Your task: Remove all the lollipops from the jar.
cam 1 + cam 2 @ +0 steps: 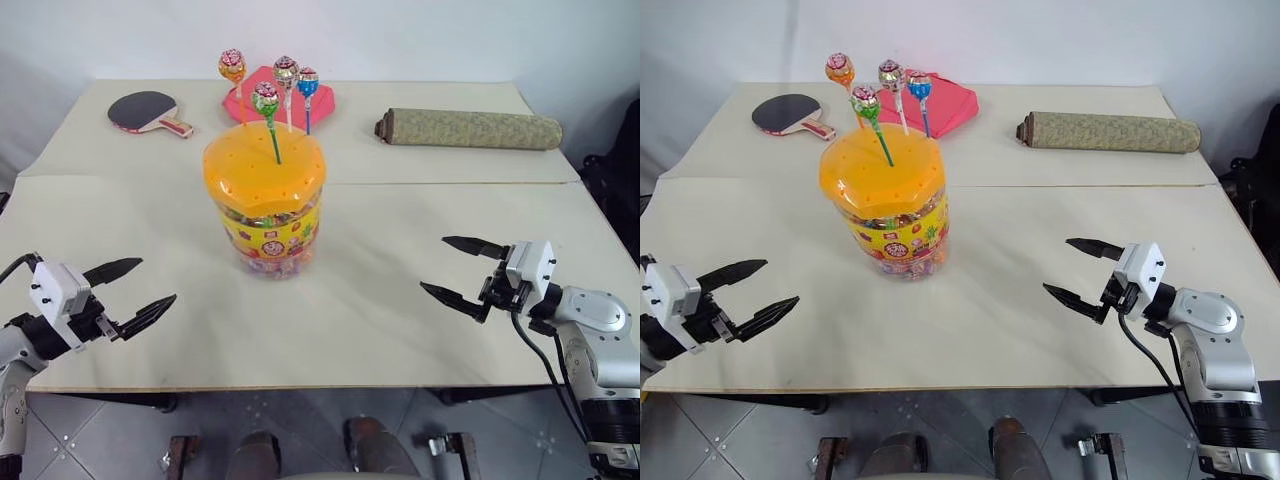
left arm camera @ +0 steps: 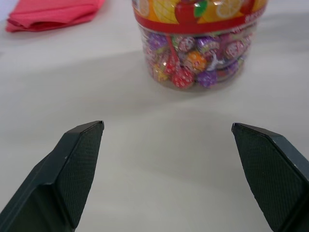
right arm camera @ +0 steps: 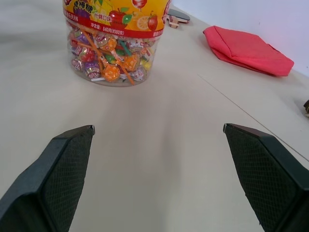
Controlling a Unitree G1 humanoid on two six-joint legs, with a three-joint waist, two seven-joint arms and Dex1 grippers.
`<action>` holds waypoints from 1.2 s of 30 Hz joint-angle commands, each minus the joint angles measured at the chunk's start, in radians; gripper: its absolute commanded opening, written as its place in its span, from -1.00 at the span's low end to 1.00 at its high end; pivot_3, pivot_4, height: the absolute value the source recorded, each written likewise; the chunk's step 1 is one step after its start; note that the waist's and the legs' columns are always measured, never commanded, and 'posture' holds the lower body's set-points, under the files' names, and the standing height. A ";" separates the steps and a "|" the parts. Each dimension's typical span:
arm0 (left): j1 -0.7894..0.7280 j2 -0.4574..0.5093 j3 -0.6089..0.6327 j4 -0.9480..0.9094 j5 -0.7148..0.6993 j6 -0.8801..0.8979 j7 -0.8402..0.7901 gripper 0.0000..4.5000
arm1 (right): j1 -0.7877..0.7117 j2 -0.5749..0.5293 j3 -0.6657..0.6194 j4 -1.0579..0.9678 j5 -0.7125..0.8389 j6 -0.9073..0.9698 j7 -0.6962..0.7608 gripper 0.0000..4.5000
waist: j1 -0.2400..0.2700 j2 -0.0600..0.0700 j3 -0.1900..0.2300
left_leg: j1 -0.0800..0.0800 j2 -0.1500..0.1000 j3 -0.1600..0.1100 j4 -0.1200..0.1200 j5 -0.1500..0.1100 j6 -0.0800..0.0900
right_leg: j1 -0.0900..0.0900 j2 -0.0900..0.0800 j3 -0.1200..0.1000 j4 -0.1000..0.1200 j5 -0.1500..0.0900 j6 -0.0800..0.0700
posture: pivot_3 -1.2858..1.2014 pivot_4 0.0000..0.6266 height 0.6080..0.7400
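Upright, lollipops [image 1: 266, 98] stud the jar [image 1: 265, 205].

Near table [image 1: 360, 330]: bare from left gripper [image 1: 132, 288] to right gripper [image 1: 458, 270], both spread wide, apart from jar [image 1: 266, 205].
Jar sides: open tabletop left, right and in front.
Above lid [image 1: 262, 168]: four lollipops [image 1: 266, 98] upright on sticks, close together, narrow gaps between.
Behind jar: red cloth [image 1: 935, 100], just beyond sticks, possibly touching none.
Far left: paddle [image 1: 148, 112], well apart from jar.
Far right: rolled mat [image 1: 468, 129], across back edge, clear of jar.
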 commanded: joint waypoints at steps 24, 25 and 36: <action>-1.045 -0.048 -0.263 0.399 -0.203 0.411 0.094 1.00 | -0.128 0.171 -0.034 -0.473 0.353 0.308 -0.321 0.99 | 0.028 -0.001 0.001 | -0.004 -0.008 -0.011 0.008 0.004 -0.005 | -0.001 0.002 -0.020 0.010 0.002 -0.002 | 0.03 -0.52 1.00; -1.075 -0.054 -0.280 0.429 -0.180 0.401 0.087 1.00 | -0.130 0.173 -0.032 -0.474 0.352 0.309 -0.322 0.99 | 0.028 -0.001 0.001 | -0.005 -0.008 -0.011 0.008 0.004 -0.005 | -0.002 0.002 -0.020 0.009 0.002 -0.002 | 0.03 -0.52 1.00; -1.240 -0.108 -0.376 0.617 -0.088 0.398 -0.118 0.67 | -0.118 0.189 -0.031 -0.493 0.347 0.308 -0.337 1.00 | 0.030 -0.001 0.001 | -0.008 -0.008 -0.011 0.008 0.004 -0.006 | -0.006 -0.001 -0.021 0.010 0.002 -0.002 | 0.03 -0.52 1.00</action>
